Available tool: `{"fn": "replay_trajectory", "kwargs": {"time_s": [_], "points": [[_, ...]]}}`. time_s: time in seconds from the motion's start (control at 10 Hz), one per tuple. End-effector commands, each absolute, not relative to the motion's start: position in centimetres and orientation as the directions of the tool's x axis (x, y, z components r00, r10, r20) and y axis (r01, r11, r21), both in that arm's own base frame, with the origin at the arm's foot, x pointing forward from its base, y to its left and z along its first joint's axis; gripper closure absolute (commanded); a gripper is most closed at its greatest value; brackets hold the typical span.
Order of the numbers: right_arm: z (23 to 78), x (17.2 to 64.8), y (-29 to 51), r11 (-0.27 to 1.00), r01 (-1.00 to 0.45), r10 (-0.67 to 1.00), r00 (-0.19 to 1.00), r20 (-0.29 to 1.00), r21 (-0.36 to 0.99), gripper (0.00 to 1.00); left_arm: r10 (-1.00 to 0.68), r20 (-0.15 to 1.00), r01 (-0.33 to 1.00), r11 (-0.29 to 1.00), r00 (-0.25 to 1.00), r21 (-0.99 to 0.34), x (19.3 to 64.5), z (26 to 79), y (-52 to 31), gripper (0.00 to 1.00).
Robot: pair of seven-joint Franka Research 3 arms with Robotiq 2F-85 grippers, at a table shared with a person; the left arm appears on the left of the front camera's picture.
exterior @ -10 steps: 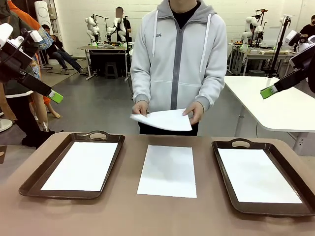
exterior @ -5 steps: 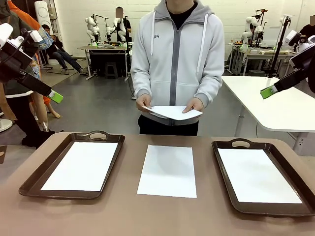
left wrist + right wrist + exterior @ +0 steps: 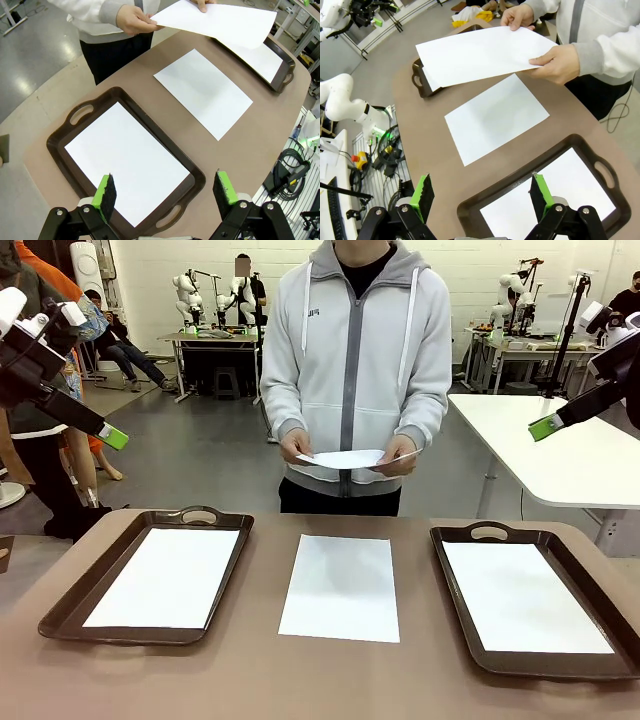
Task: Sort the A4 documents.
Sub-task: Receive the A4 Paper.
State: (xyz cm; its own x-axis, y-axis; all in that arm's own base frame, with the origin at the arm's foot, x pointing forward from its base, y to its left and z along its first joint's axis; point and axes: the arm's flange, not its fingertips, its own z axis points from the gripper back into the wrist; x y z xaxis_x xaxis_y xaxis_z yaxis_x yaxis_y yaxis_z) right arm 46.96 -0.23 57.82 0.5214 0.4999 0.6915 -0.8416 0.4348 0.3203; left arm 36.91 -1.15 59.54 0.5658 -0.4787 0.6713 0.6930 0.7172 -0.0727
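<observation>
Front view: the left claw (image 3: 113, 437) hangs at nine o'clock and the right claw (image 3: 546, 427) at three, both high above the bench (image 3: 340, 680). Of the A4 documents, a loose sheet (image 3: 340, 587) lies flat at six o'clock between the left tray (image 3: 60, 612) and the right tray (image 3: 457, 610); each tray carries a sheet of its own. Toward twelve, the person's hands (image 3: 296, 447) hold a raised sheet (image 3: 345, 458) by its ends, and it bows between them.

Left wrist view: the left claw (image 3: 165, 192) gapes wide and empty over the left tray (image 3: 60, 150). The loose sheet (image 3: 202, 92) sits at one o'clock.

Right wrist view: the right claw (image 3: 482, 195) is likewise spread and empty above the right tray (image 3: 470, 210). The loose sheet (image 3: 495, 117) lies at twelve, with the raised sheet (image 3: 480, 55) beyond it.

The paper looks light, limp and easily creased. Flat on the bench it offers no edge to pinch, so the raised sheet's free long edge seems the better place to take hold.
</observation>
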Motion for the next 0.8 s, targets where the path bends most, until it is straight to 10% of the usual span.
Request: {"fn": "replay_trajectory", "kwargs": {"time_s": [0.0,0.7], "points": [[57.82,46.95,-0.07,0.431,-0.845,0.51,0.517,0.687,0.316,0.0,-0.47,0.677,0.69,0.72,0.566,-0.077,37.06,59.48,-1.14,0.0],[57.82,46.95,-0.07,0.431,-0.845,0.51,0.517,0.687,0.316,0.0,-0.47,0.677,0.69,0.72,0.566,-0.077,37.06,59.48,-1.14,0.0]]}}
